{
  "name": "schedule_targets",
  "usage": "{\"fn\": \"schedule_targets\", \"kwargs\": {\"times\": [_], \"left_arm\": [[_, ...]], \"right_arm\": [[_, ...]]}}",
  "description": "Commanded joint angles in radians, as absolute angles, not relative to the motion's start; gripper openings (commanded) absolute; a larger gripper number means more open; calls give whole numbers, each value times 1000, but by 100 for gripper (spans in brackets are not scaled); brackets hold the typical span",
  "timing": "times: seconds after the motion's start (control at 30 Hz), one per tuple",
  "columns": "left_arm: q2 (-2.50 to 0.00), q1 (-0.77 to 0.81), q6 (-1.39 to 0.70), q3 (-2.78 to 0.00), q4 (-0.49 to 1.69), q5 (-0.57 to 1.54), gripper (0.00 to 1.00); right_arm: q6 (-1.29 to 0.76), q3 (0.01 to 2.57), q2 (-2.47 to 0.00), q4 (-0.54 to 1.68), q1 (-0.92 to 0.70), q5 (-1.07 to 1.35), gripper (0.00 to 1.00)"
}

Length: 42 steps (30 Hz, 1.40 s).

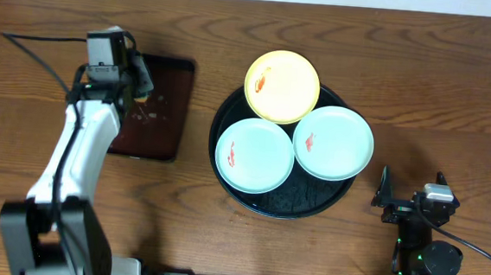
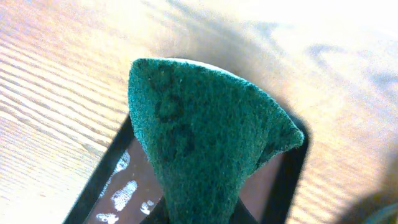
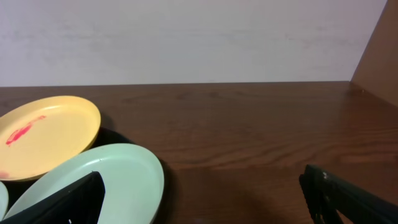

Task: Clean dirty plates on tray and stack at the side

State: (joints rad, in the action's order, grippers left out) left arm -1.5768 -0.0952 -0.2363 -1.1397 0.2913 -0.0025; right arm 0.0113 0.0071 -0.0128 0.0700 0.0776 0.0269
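Green scouring pad [image 2: 205,143] pinched tight in left gripper [image 1: 138,82], above small brown tray [image 1: 165,106] near table's left edge. Carry to black tray [image 1: 310,207] mid-table; press flat on red smear of yellow plate [image 1: 282,86] at far rim, then mint plates [image 1: 255,155] nearer. Steady with right gripper [image 3: 202,199], now spread empty off tray's near-right rim. No legible writing

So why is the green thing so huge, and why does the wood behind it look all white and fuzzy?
Left wrist view: the green scrubbing pad sits very close to the lens, so it fills the frame, and bright light washes out the blurred table behind. Overhead view: evenly lit and sharp, with soft sheen on the black tray.
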Motion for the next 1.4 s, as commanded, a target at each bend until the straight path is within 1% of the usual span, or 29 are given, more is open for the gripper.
{"fn": "schedule_targets", "kwargs": {"times": [0.0, 0.1, 0.23, 0.33, 0.47, 0.57, 0.7, 0.9, 1.0, 1.07, 1.17, 1.3, 1.37], "left_arm": [[-1464, -97, -291, -1150, 291, 17, 7], [-1402, -97, -292, -1150, 290, 53, 8], [-1419, -97, -294, -1146, 289, 60, 7], [-1507, -97, -294, -1127, 273, 46, 7], [-1687, -100, -293, -1126, 251, -1, 7], [-1745, -101, -293, -1126, 251, -1, 7], [-1689, -101, -294, -1126, 252, 8, 7], [-1471, -99, -294, -1126, 254, 169, 7], [-1407, -99, -293, -1125, 275, 167, 7], [-1414, -99, -294, -1119, 274, 139, 8], [-1498, -99, -294, -1106, 269, 111, 8], [-1706, -101, -294, -1104, 229, 52, 8], [-1747, -102, -294, -1105, 226, 52, 8]], "right_arm": [[12, 6, -11, 74, 88, 27, 99], [12, 6, -11, 74, 88, 27, 99], [12, 6, -11, 74, 88, 27, 99], [12, 6, -11, 74, 88, 27, 99], [12, 6, -11, 74, 88, 27, 99], [12, 6, -12, 74, 88, 27, 99], [12, 6, -12, 74, 88, 27, 99], [12, 6, -12, 74, 88, 27, 99], [12, 6, -12, 74, 88, 27, 99], [12, 6, -12, 74, 88, 27, 99], [12, 6, -12, 74, 88, 27, 99], [12, 6, -12, 74, 88, 27, 99], [12, 6, -12, 74, 88, 27, 99]]}}
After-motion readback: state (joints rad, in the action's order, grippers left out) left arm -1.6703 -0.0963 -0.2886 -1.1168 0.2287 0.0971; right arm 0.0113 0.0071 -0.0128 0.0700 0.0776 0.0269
